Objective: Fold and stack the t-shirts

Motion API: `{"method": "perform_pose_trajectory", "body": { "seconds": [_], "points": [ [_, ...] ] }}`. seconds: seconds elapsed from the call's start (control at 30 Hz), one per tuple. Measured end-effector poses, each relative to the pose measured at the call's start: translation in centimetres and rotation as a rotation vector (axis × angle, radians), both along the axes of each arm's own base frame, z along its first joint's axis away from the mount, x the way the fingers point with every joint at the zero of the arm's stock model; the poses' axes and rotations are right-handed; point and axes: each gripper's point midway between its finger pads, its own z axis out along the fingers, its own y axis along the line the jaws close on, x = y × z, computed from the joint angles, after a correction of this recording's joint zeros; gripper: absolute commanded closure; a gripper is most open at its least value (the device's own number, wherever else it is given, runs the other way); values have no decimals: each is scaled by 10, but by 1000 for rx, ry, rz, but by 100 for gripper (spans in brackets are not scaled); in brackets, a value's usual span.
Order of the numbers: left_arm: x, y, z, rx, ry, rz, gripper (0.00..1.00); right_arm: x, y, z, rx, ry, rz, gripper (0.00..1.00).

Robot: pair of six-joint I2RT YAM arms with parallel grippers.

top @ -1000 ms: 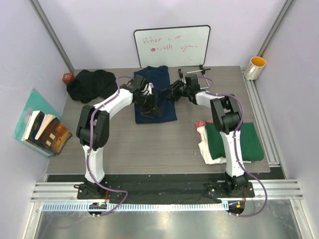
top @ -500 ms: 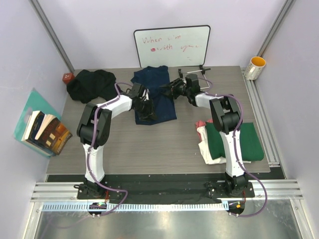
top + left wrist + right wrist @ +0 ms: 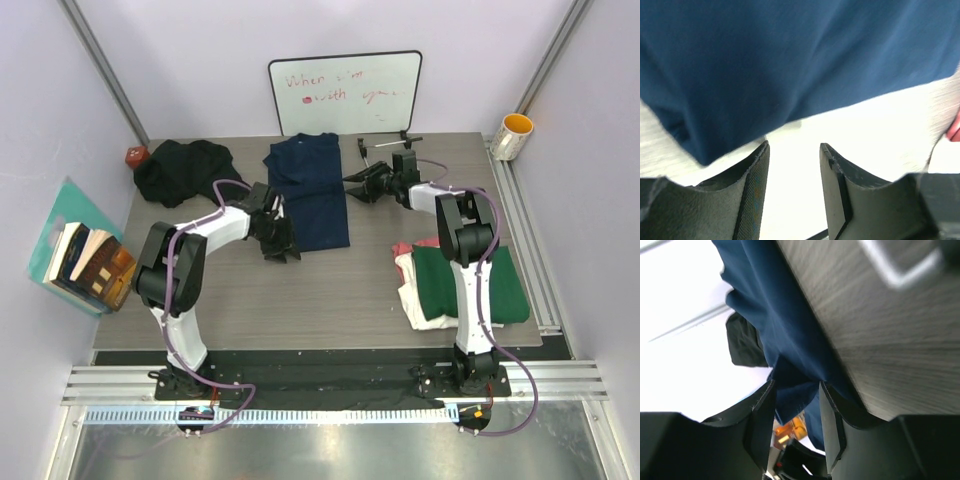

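Note:
A navy blue t-shirt (image 3: pixel 312 190) lies folded into a long strip at the back middle of the table. My left gripper (image 3: pixel 281 246) is open and empty at its near left corner; in the left wrist view (image 3: pixel 792 150) the navy cloth (image 3: pixel 790 60) lies just beyond the fingertips. My right gripper (image 3: pixel 360 187) is open at the shirt's right edge; in the right wrist view (image 3: pixel 796 390) the navy cloth (image 3: pixel 775 315) shows past the jaws. A black t-shirt (image 3: pixel 182 170) is bunched at the back left. A dark green t-shirt (image 3: pixel 490 285) lies folded on a cream-white one (image 3: pixel 411 293) and a pink-red one (image 3: pixel 402 248) at the right.
A whiteboard (image 3: pixel 345 92) with red writing leans on the back wall. A small metal frame (image 3: pixel 390 146) lies behind my right gripper. A yellow mug (image 3: pixel 513 135) stands at the back right, a red object (image 3: pixel 135 156) at the back left, and books (image 3: pixel 90 265) off the left edge.
My left gripper has pulled back off the navy shirt toward the near left. My right gripper has drawn back to the right. The shirt now lies flatter and narrower.

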Motion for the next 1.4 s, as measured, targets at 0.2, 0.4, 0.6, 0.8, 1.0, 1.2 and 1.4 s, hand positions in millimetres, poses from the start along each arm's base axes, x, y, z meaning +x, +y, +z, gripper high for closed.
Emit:
{"method": "perform_pose_trajectory", "body": {
  "seconds": [0.2, 0.4, 0.6, 0.8, 1.0, 1.2, 1.4],
  "points": [
    [-17, 6, -4, 8, 30, -16, 55, 9, -6, 7, -3, -16, -19, 54],
    [-28, 13, 7, 26, 26, -28, 54, 16, -3, 27, 3, -49, -6, 56],
    [-9, 12, 46, 6, -68, -20, 54, 6, 6, 71, -109, -133, 105, 67],
    [40, -1, 67, -11, -153, -11, 58, -40, 38, 90, -262, -214, 303, 95],
    [61, 1, 11, 63, -75, -8, 73, -96, 56, 35, -403, -127, 474, 99],
    [62, 9, -5, 102, -45, 15, 93, -131, 42, -26, -559, 5, 564, 99],
    [56, 12, -7, 109, -42, 16, 100, -142, 35, -38, -644, 21, 605, 99]
  ]
}}
